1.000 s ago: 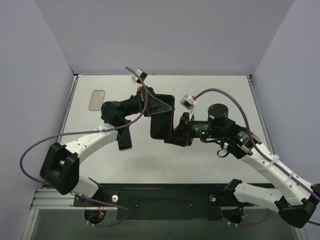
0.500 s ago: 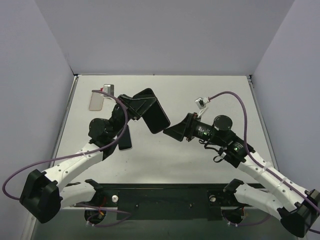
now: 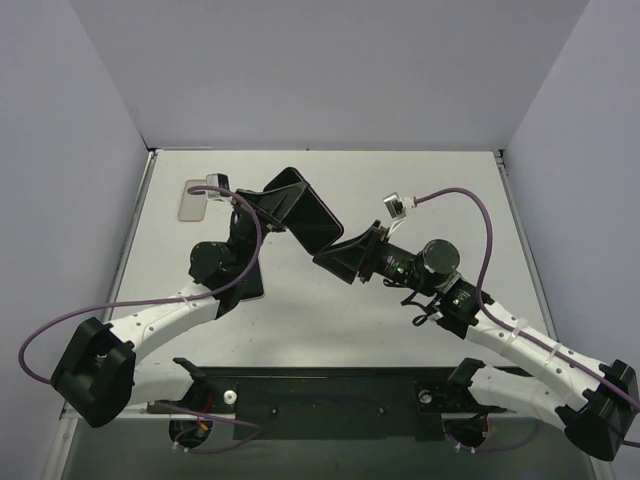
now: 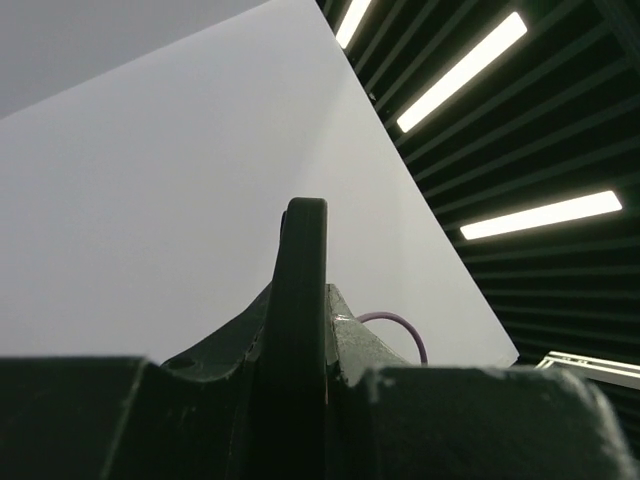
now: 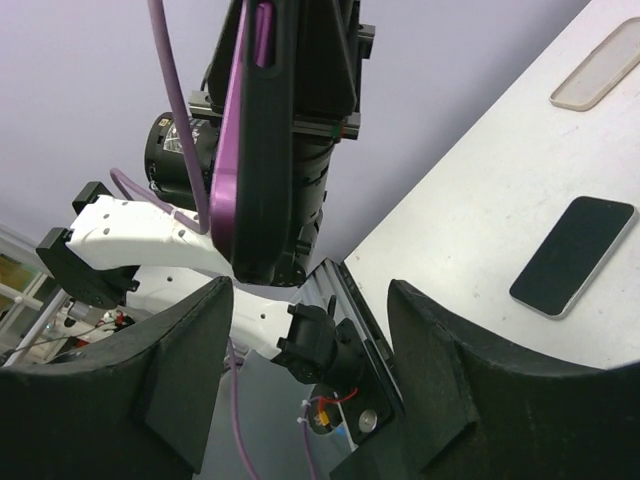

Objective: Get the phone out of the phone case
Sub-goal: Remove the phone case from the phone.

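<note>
Two tools are working | left tool [image 3: 268, 207] is clamping the purple-edged phone case [image 5: 238, 150] aloft over the mid-desk [image 3: 420, 320] | right tool [image 3: 338, 255] is hanging wide open, empty, just right of it | phone [image 3: 308, 212] is lying flat on the desk.

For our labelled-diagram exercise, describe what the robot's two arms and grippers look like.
The left arm and right arm match: white curved shells, black round joints and base blocks. The left gripper and right gripper have black wedge-shaped fingers. A purple cable loops along each arm.
</note>
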Controlling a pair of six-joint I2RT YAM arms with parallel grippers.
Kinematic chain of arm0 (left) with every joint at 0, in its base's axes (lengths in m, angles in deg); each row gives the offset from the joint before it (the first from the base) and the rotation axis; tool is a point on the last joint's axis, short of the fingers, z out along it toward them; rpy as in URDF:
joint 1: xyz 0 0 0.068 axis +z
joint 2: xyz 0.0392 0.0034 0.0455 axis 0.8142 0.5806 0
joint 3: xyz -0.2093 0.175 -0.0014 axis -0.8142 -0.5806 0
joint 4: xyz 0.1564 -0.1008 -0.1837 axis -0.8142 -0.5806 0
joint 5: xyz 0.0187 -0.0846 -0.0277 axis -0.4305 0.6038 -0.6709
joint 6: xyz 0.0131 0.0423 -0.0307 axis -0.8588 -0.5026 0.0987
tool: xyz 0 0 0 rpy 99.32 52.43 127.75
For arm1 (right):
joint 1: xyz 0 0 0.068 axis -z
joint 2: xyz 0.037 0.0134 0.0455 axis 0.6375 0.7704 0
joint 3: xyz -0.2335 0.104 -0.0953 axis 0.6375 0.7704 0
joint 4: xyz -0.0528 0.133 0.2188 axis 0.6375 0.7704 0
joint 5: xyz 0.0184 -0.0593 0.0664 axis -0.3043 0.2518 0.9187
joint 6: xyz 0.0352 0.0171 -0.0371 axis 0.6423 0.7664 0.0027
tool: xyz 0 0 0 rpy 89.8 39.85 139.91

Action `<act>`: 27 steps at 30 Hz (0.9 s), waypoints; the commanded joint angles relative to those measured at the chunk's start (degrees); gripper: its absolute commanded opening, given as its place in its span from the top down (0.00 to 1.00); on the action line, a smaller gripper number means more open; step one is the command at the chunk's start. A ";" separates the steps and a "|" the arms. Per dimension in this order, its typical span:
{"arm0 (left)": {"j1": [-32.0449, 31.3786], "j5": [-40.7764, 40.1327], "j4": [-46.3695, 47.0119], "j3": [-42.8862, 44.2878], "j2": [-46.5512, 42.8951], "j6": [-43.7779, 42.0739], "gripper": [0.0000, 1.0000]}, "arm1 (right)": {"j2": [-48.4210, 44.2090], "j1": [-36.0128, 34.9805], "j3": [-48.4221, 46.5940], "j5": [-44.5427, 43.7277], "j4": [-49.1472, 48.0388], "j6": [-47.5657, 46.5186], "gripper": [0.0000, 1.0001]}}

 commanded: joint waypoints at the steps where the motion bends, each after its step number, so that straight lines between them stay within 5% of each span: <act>1: -0.19 -3.54 10.12 0.48 -1.04 1.71 1.00 | -0.14 -0.78 -2.79 -0.93 -5.59 -2.08 0.44; 12: -0.63 -3.54 8.45 1.36 -1.92 0.04 1.00 | 2.75 -1.04 -5.16 -0.94 -6.81 -1.73 0.58; 19: -0.72 -3.98 8.36 1.09 -2.97 0.83 1.00 | 5.74 -2.01 -6.57 0.64 -8.13 -1.47 0.75; 25: 2.79 1.96 1.33 3.37 -4.82 10.21 1.00 | 7.07 -2.72 -7.71 3.55 -1.23 -8.47 1.00; 27: 4.89 6.45 0.02 4.95 -4.82 18.97 1.00 | 6.63 -2.98 -8.15 3.63 2.31 -12.87 1.00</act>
